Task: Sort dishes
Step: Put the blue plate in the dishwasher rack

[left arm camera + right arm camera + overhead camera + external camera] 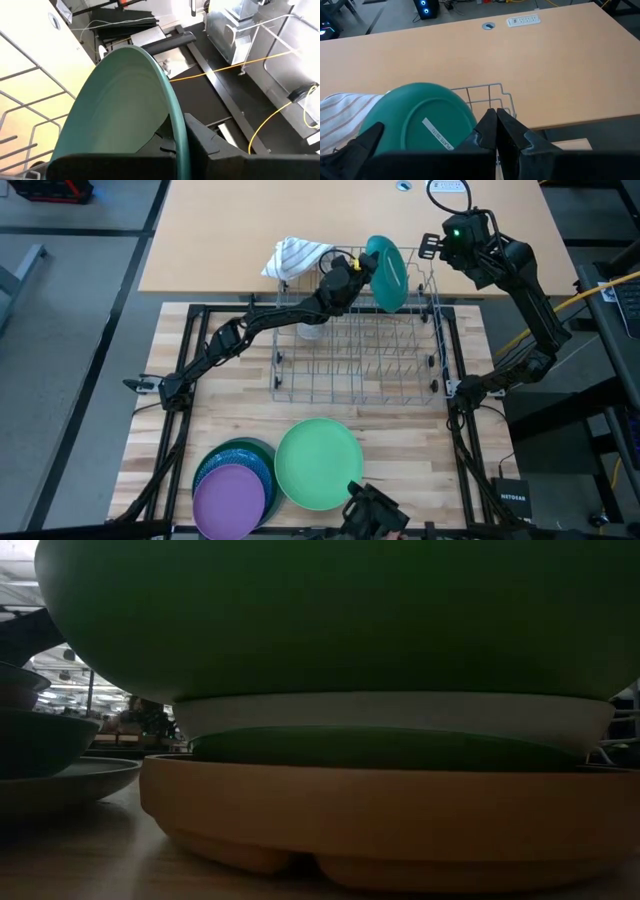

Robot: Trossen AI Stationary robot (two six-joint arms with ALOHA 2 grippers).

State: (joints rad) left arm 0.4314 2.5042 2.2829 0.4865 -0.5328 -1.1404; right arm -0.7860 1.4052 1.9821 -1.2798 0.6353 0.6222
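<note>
Light green plate [318, 463] at table front beside purple-topped stack [231, 494], left gripper [362, 270] clamped on teal plate [388, 272], held upright over wire rack [357, 360], right gripper [428, 246] closed, empty, beside rack

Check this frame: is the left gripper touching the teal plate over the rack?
Touching. In the left wrist view the left gripper's fingers are shut on the teal plate's rim, one on each face.

My left pincer [358, 266] is dark; the plate [388, 272] in it teal, the cloth [296, 256] white with tan stripes.
</note>
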